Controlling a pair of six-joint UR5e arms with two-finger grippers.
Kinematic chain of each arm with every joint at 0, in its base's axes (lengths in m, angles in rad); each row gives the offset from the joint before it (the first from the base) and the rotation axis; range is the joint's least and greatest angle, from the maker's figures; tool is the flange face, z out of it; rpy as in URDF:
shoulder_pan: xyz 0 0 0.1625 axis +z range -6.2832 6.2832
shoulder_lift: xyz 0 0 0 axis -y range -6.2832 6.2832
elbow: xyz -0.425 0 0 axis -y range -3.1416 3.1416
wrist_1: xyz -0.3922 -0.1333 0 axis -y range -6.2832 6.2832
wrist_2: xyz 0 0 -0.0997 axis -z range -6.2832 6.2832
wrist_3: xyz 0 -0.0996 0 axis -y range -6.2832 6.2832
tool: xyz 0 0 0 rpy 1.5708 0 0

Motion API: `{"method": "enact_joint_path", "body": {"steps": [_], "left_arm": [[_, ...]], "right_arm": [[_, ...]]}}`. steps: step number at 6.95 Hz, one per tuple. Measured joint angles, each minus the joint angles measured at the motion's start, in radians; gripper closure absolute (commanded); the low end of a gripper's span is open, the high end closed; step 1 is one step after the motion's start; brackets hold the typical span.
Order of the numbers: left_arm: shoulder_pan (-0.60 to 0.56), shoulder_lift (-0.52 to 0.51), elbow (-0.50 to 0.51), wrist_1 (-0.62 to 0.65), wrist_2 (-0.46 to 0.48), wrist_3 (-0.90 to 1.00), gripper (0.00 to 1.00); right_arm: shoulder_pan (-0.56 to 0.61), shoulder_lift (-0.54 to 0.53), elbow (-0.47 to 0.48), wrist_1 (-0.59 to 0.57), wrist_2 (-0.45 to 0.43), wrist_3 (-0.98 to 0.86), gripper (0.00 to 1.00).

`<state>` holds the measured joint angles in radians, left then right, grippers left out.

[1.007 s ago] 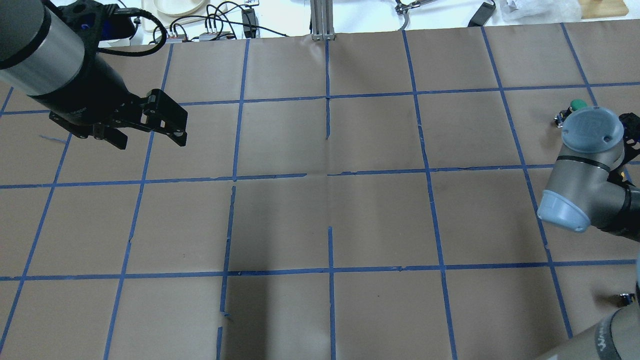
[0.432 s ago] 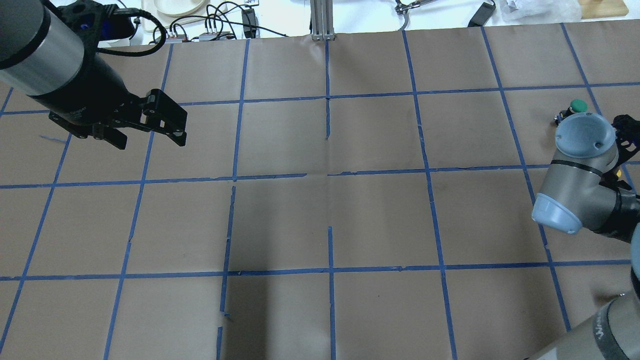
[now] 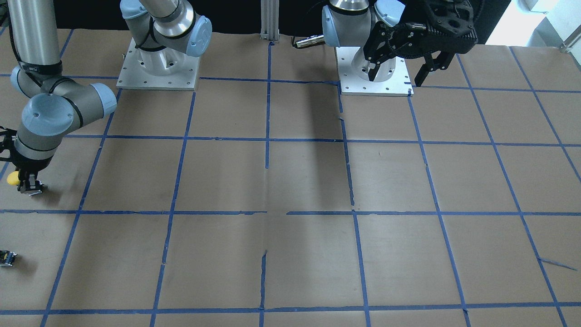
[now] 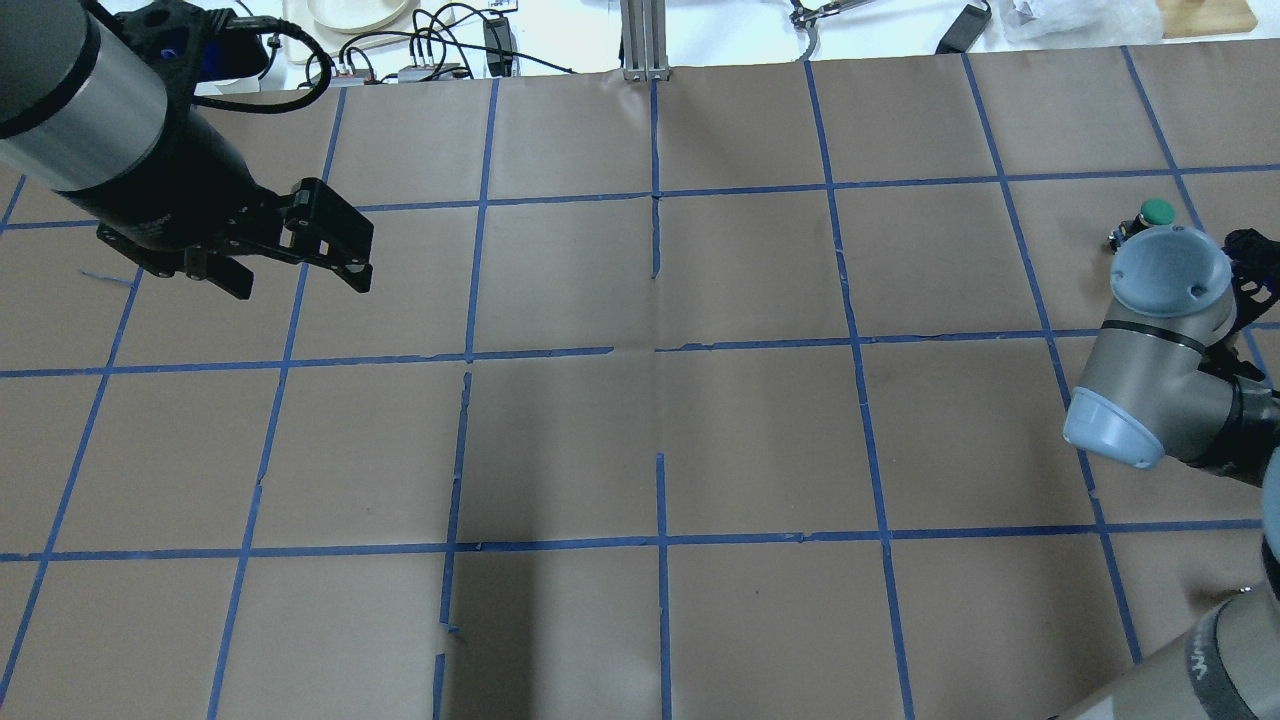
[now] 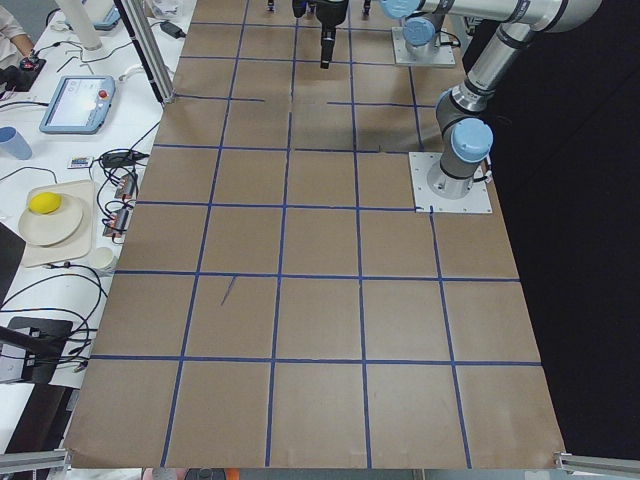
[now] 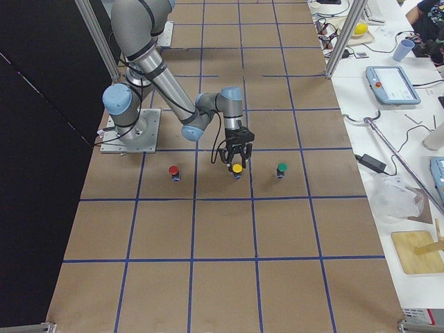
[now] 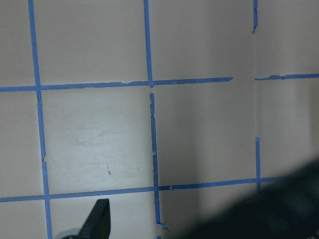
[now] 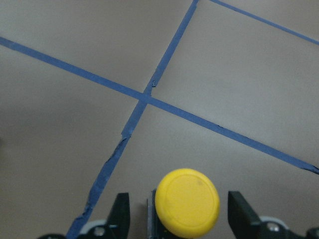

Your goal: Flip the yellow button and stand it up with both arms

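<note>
— Straddling the yellow button (image 8: 187, 209), my right hand (image 6: 236, 161) sits low at the right end of the bench (image 4: 760, 440), fingers (image 8: 119, 214) spread either side of the cap, a gap showing on both, nothing gripped
— And the left?
— My left hand (image 4: 300, 285) hangs above the bench's left side, jaws wide, holding nothing. From the side, the yellow button lies between a red-capped button (image 6: 173, 170) and a green-capped button (image 6: 282, 168)

Robot lab: taped-grid table (image 4: 760, 440), teach pendant (image 6: 393, 84)

Red button (image 6: 173, 171), green button (image 6: 282, 168) flanking pincer (image 6: 236, 165)
</note>
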<state>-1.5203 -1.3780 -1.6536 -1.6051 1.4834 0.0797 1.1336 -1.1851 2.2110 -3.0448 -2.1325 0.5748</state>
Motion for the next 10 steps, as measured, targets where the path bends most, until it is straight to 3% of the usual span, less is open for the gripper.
{"method": "enact_joint_path", "body": {"steps": [2,3,4,7,8,10], "left_arm": [[0.000,0.000,0.000,0.000,0.000,0.000,0.00],[0.001,0.001,0.000,-0.003,0.000,0.000,0.00],[0.002,0.001,0.003,-0.014,0.001,-0.001,0.00],[0.007,0.004,0.012,-0.051,0.002,-0.017,0.00],[0.007,0.004,0.012,-0.055,0.002,-0.017,0.00],[0.009,0.004,0.012,-0.057,0.003,-0.017,0.00]], "right_arm": [[0.006,-0.043,-0.004,0.022,0.004,-0.034,0.00],[0.020,-0.086,-0.014,0.072,0.007,-0.069,0.01],[0.042,-0.137,-0.049,0.193,0.015,-0.090,0.01],[0.085,-0.280,-0.361,0.924,0.202,-0.106,0.00],[0.110,-0.293,-0.450,1.090,0.265,-0.115,0.00],[0.186,-0.298,-0.597,1.317,0.361,-0.147,0.00]]}}
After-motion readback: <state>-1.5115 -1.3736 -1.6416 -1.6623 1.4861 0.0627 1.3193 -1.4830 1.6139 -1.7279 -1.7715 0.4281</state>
